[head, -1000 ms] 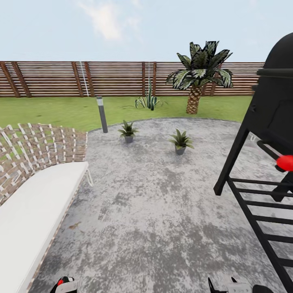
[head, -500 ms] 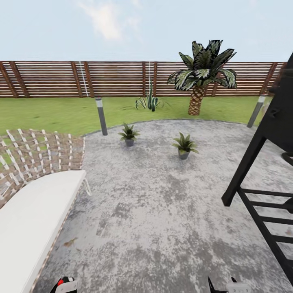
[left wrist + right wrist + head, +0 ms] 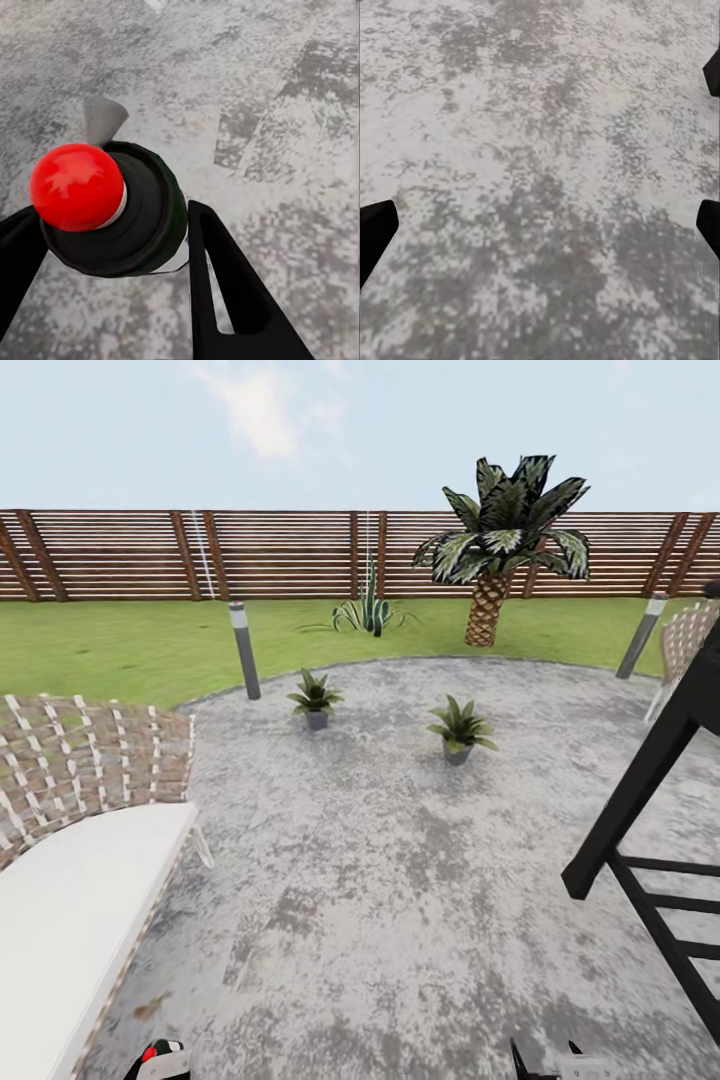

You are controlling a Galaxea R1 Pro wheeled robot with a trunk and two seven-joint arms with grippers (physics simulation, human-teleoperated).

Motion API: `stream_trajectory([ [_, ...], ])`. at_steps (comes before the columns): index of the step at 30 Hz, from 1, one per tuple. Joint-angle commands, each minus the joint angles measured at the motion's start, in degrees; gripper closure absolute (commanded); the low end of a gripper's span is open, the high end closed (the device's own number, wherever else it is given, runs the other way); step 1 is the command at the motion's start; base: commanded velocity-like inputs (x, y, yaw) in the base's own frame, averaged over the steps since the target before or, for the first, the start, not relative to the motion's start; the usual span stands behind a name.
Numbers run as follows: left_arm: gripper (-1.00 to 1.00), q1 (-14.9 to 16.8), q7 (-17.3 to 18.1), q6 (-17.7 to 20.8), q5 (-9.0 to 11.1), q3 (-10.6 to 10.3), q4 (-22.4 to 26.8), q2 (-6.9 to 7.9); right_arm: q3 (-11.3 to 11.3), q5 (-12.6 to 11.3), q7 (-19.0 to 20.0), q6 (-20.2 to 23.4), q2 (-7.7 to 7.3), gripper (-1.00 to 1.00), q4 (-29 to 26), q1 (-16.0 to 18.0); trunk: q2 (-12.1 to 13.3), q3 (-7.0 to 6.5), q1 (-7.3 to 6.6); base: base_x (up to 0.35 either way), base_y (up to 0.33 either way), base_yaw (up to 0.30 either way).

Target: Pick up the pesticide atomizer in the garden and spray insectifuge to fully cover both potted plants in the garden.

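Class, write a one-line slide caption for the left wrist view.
Left end effector grips the pesticide atomizer, red tip up, above the grey stone patio.

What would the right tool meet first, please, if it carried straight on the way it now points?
Most likely the grey stone patio: the right tool stands open and empty, and nothing else lies between its fingertips. How far off the paving lies cannot be judged.

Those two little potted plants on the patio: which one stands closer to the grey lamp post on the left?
The left potted plant. It stands just beside the grey lamp post, near the lawn edge, while the right potted plant sits farther across the stone patio, nearer the palm tree.
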State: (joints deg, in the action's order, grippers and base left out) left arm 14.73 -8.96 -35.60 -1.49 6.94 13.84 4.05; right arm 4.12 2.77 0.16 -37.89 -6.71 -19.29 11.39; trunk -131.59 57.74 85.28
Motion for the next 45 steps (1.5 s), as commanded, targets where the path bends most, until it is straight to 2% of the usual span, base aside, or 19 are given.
stream_trajectory([
  [1,1.00,0.03,-0.18,-0.17,-0.18,0.09,-0.04,-0.01,0.27,0.30,0.02,-0.17,0.03,-1.00,0.04,0.03,-0.02,0.05,0.02,0.337,0.000,0.000],
  [34,1.00,0.03,-0.19,-0.17,-0.10,0.16,-0.04,0.16,0.22,0.30,0.02,-0.16,0.11,-1.00,-0.03,0.03,-0.02,0.05,0.02,0.338,0.000,0.000],
  [45,1.00,0.03,-0.18,-0.17,-0.10,0.09,-0.04,0.08,0.20,0.30,0.02,-0.14,0.11,-1.00,0.01,0.03,-0.02,0.05,0.02,0.338,0.000,-0.202],
])
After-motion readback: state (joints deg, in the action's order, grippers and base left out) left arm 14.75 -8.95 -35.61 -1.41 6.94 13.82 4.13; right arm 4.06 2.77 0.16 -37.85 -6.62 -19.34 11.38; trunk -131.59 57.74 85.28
